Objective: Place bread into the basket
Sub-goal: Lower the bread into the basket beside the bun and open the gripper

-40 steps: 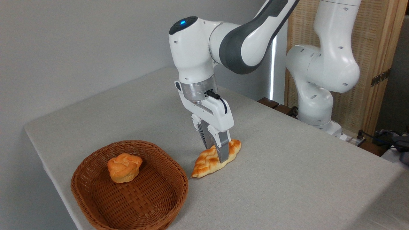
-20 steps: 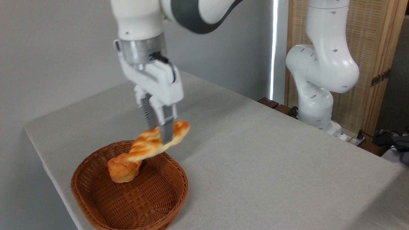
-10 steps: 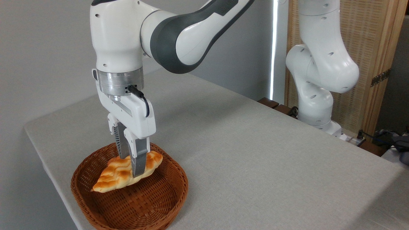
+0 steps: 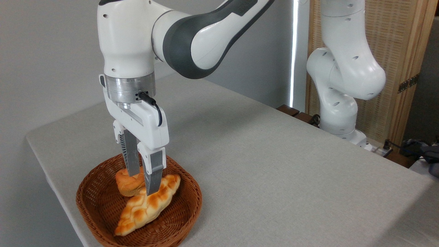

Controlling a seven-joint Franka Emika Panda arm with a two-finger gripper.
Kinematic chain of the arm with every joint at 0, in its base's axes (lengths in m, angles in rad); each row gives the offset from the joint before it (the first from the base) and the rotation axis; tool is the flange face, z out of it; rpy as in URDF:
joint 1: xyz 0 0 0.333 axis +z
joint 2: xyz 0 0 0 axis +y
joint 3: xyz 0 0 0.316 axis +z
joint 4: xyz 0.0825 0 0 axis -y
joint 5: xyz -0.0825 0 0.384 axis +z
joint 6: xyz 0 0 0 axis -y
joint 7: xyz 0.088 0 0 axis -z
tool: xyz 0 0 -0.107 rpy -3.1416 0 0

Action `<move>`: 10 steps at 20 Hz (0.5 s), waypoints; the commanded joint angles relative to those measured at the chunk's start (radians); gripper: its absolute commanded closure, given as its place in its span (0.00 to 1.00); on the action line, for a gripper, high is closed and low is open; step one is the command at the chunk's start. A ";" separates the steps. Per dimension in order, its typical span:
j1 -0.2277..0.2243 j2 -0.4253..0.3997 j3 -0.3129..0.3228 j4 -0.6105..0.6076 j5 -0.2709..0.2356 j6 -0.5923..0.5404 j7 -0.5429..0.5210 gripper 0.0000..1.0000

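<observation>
While its upper links run out of the top of the frame, the white robot arm (image 4: 192,37) reaches down from the right over a grey table (image 4: 274,164), whose front corner and right end are cut off by the picture's edges. Near the table's left end sits the basket (image 4: 103,212), its lowest rim cropped at the bottom. Inside it lies the bread (image 4: 144,211), slanting from the front floor up toward the right rim. Just behind it, a small round bun (image 4: 127,181) is partly hidden by the fingers (image 4: 152,175). The gripper (image 4: 143,181) hangs directly above the loaf with its fingers spread apart; whether the nearer tip touches the crust cannot be made out.
</observation>
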 commanded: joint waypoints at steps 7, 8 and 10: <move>-0.001 -0.084 0.006 0.015 -0.027 -0.049 -0.052 0.00; 0.000 -0.104 0.001 0.030 -0.037 -0.103 -0.079 0.00; 0.000 -0.118 -0.005 0.111 -0.064 -0.277 -0.115 0.00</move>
